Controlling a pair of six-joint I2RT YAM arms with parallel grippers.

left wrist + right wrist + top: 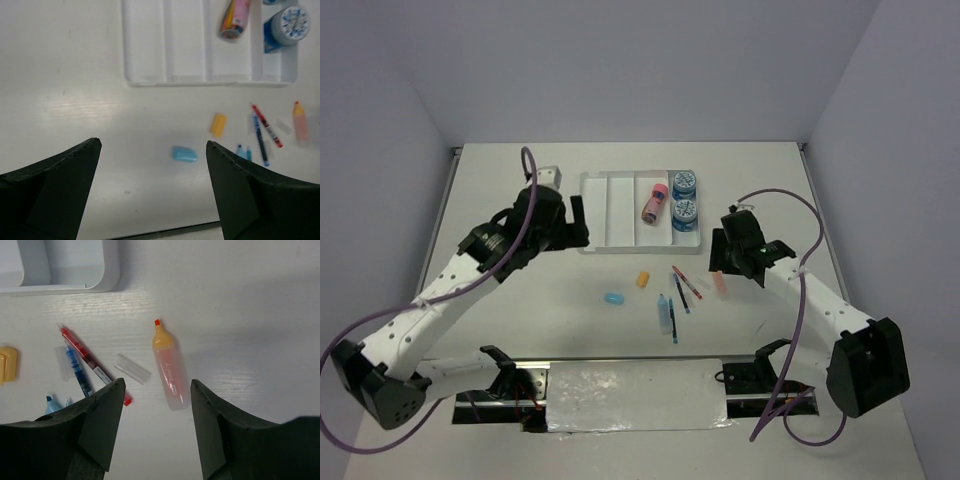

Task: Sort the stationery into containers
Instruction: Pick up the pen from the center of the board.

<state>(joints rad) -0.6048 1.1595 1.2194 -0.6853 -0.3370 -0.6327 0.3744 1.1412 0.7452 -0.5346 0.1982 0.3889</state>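
As tray (610, 215) holds two tubs (684, 184), pink cylinder (654, 202) adjacent

The tray (607, 212) is gleaming as smooth, white plastic. Near the tray, the pink pen (170, 372) is showing a translucent plastic body, and the table (550, 295) is looking matt.

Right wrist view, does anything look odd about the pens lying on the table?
Yes. The pink highlighter lies uncapped, its orange tip bare, and a clear cap lies loose just beside it, not touching. A second clear piece lies by the blue pen. Nothing looks spilled or broken.
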